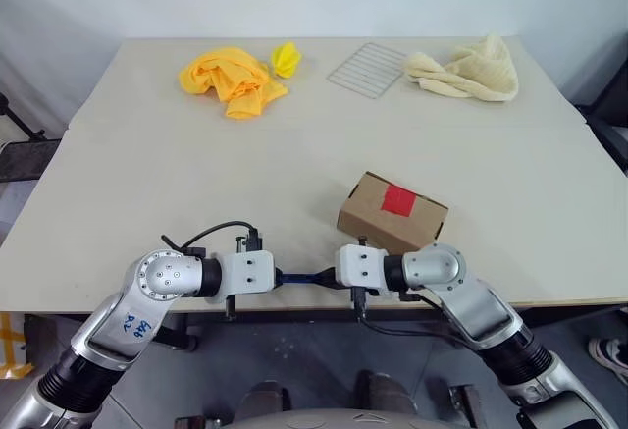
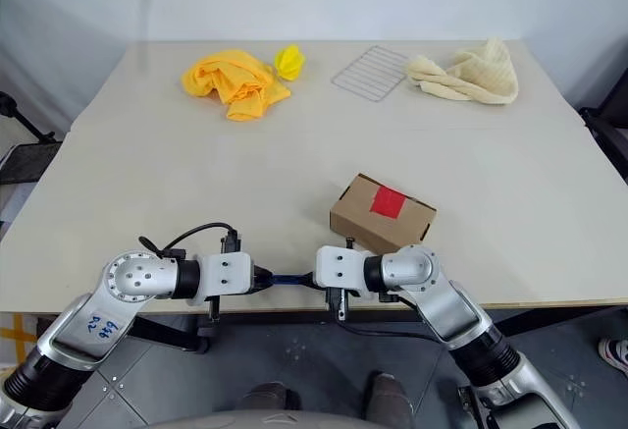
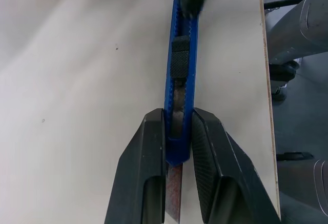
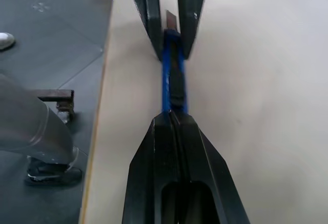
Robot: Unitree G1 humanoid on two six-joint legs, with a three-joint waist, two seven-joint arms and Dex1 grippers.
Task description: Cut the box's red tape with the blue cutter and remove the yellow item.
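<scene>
Just over the table's front edge, the blue cutter [image 1: 305, 277] hangs level between my two grippers. My left gripper [image 3: 178, 119] is shut on its blade end, and the blade runs back between the fingers [image 3: 148, 152]. My right gripper [image 4: 173, 117] is shut on the opposite end, close to the black slider [image 3: 180, 62]. The box [image 1: 378, 221] lies just beyond my right wrist, flaps closed, with the red tape [image 1: 398, 199] on its top. The yellow item is hidden, as the box's inside cannot be seen.
At the back of the table [image 1: 147, 174] lie an orange cloth [image 1: 232, 80], a small bright yellow crumpled piece [image 1: 286, 58], a wire rack [image 1: 367, 69] and a cream towel [image 1: 469, 72]. The table's front edge runs right under my grippers.
</scene>
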